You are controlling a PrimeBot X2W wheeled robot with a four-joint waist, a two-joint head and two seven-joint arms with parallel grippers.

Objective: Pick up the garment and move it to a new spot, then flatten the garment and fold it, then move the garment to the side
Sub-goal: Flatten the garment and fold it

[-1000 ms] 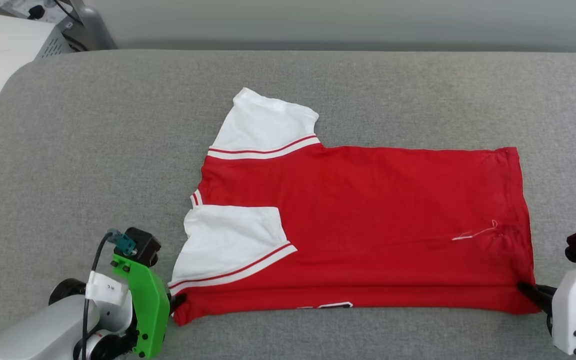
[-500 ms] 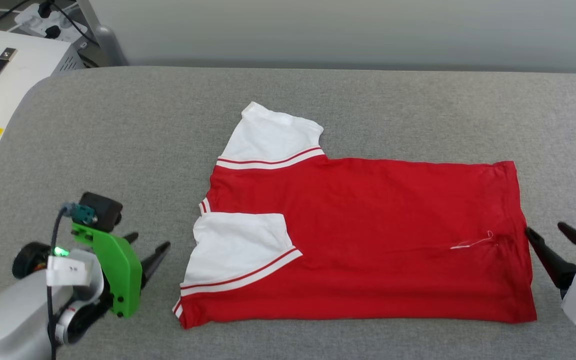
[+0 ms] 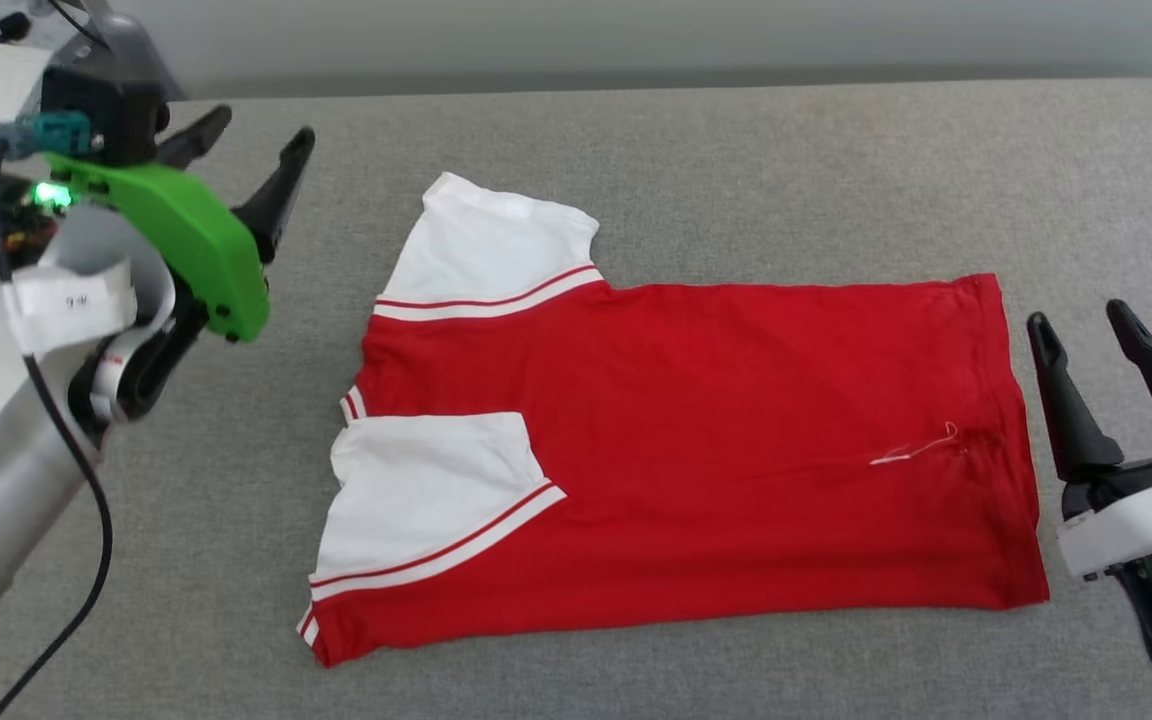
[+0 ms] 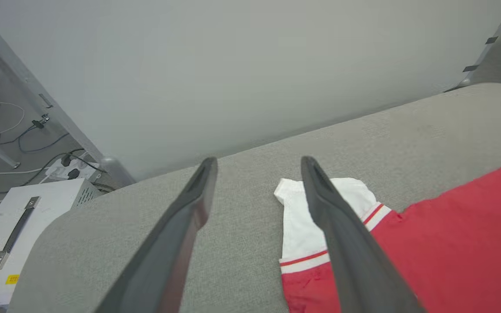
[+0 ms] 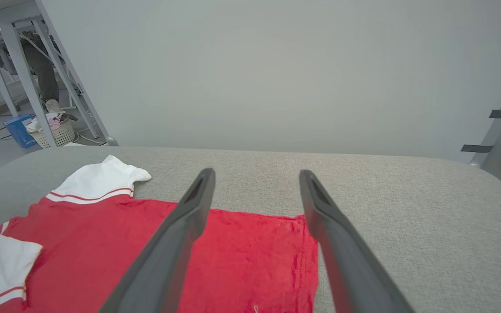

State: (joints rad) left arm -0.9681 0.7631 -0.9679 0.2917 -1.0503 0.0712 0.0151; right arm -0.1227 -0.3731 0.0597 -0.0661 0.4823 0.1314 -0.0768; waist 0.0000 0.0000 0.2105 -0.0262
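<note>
The garment (image 3: 696,450) is a red T-shirt with white sleeves and red-white trim, lying flat on the grey padded table (image 3: 736,160), near side folded over so one sleeve rests on the red body. Its far sleeve (image 4: 298,221) and red body (image 5: 233,261) also show in the wrist views. My left gripper (image 3: 256,135) hovers open above the table's far left, left of the far sleeve, with nothing between its fingers. My right gripper (image 3: 1081,322) stands open just right of the shirt's hem, also holding nothing. The lettering is hidden.
A white equipment box with a dark handle (image 4: 11,234) sits off the table's left end among cables. White table legs, a basket (image 5: 52,132) and a blue box (image 5: 18,130) stand on the floor beyond. A pale wall runs behind the table.
Both grippers opened, letting go of the shirt's near corners, then rose and moved away from the near edge toward the far side. The near fold now lies flat. The head camera shifted.
</note>
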